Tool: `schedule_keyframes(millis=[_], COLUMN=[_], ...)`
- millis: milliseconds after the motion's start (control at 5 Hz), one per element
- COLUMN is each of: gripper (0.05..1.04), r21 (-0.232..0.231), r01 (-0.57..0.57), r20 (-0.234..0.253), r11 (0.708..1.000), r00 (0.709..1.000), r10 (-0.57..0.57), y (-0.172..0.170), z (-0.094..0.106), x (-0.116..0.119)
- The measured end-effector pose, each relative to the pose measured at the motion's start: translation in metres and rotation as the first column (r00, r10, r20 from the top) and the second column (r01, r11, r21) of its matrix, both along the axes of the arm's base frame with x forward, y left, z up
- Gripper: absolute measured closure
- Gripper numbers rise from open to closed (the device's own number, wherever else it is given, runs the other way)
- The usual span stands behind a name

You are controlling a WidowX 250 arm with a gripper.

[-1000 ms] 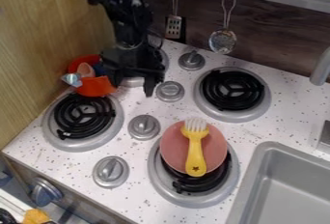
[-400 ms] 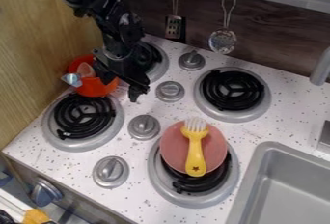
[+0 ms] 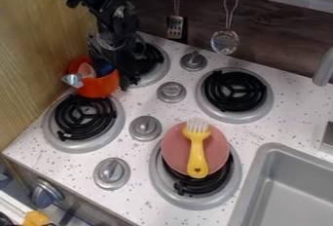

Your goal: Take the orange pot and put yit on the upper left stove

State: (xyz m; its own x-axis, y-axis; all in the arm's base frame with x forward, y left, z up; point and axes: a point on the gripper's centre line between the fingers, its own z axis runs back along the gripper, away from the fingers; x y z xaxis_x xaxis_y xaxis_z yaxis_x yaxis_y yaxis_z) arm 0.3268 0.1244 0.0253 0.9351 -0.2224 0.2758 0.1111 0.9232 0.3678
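One orange pot (image 3: 98, 87) by the counter's (image 3: 133, 105) left edge, and the gripper (image 3: 116, 77) is at its sink-side rim with fingers spread apart, so imo the grab hinges on straddling that wall before heading for the upper left burner (image 3: 162, 71).

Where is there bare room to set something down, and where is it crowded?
Bare counter lies between the upper right burner and the sink. A smaller patch lies between the lower left burner and the front edge. It is crowded by the wooden wall, where the gripper is right at the orange pot.
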Motion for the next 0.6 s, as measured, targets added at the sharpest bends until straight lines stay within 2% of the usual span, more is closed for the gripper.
schedule_keyframes(millis=[200,600], gripper=[0.084,0.084], r21=[-0.007,-0.082], r01=[0.002,-0.012], r20=[0.019,-0.031], r11=[1.0,0.997], r00=[1.0,0.999], r10=[-0.002,0.009], y=[0.012,0.012], z=[0.003,-0.011], x=[0.004,0.006])
